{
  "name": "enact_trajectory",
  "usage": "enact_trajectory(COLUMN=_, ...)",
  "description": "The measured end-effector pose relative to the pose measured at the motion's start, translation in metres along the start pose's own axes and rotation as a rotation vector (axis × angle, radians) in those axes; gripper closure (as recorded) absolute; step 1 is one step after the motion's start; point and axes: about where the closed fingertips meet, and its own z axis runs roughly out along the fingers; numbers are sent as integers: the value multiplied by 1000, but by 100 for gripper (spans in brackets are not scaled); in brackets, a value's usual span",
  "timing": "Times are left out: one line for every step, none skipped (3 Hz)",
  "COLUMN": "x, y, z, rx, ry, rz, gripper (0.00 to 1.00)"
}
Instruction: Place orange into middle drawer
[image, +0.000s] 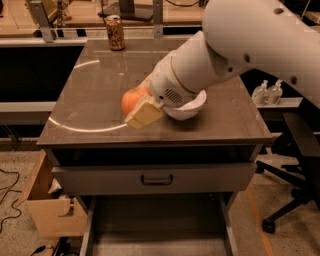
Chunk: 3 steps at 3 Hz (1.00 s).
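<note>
Leftmost, a cardboard box (50, 212) sits on the floor beside the table (95, 95), low against its left leg. At the table's back-left corner stands a brown can (116, 32), well apart from the work.

Further right, over the table's front half, is the orange (130, 100). It is held just above the top, in the gripper (137, 107). The fingers (145, 113) are clamped on the fruit: one tan pad presses its right front side, and the other is hidden behind it. The orange lies to the left of the wrist, and the white arm reaches in from the table's right.

Below the table's front edge, under the grey drawer front (156, 179) with its dark handle, the middle drawer (160, 225) is pulled out, floor bare between pale rails. It lies forward of and below the orange, so I judge the coming move to be a carry out past the table's front edge and then down. The drawer front juts in that path and looks like the thing to clear.

Just right of the gripper, on the table, a white bowl (195, 106) is partly hidden by the wrist. Beyond the table's right side are two small bottles (267, 92) and a dark chair (295, 170).
</note>
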Motion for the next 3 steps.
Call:
enact_trajectory(x=41, y=17, z=-14, rx=11, ry=-46, rz=11, gripper=100)
enact_trajectory(x=81, y=29, z=-36, rx=82, ry=-86, rz=21, gripper=100)
enact_trajectory(x=80, y=31, z=-35, rx=80, ry=-84, rz=14, gripper=100)
